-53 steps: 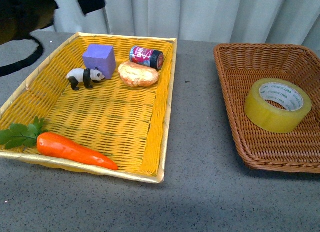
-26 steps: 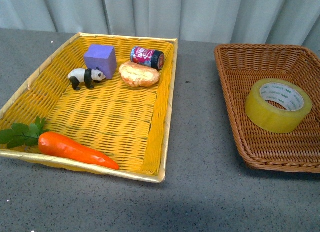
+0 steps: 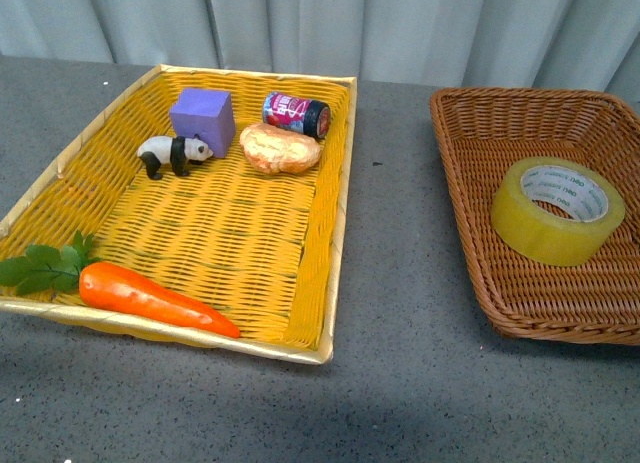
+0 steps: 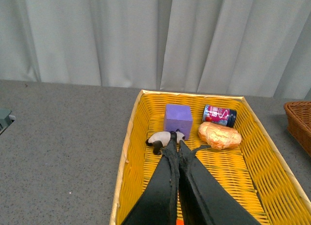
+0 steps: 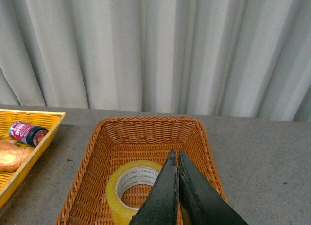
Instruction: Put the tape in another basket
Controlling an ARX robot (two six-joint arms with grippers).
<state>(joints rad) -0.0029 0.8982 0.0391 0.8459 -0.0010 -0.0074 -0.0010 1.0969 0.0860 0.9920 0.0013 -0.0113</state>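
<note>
The tape [image 3: 556, 209], a wide yellowish roll with a white printed core, lies in the brown wicker basket [image 3: 470, 183] at the right. It also shows in the right wrist view [image 5: 129, 186], inside the basket [image 5: 92, 157]. My right gripper [image 5: 176, 157] is shut and empty, held above the basket beside the tape. My left gripper [image 4: 175, 146] is shut and empty, held over the yellow basket [image 4: 127, 152] near the panda. Neither arm shows in the front view.
The yellow woven basket [image 3: 330, 253] at the left holds a purple cube [image 3: 203, 118], a panda figure [image 3: 170, 153], a bread roll [image 3: 280, 148], a small can [image 3: 296, 113] and a carrot [image 3: 150, 295]. Grey tabletop [image 3: 400, 283] lies between the baskets. A curtain hangs behind.
A dark arm part at the top left of the front view one second ago has moved out of sight. The tape and the other objects have not moved.
</note>
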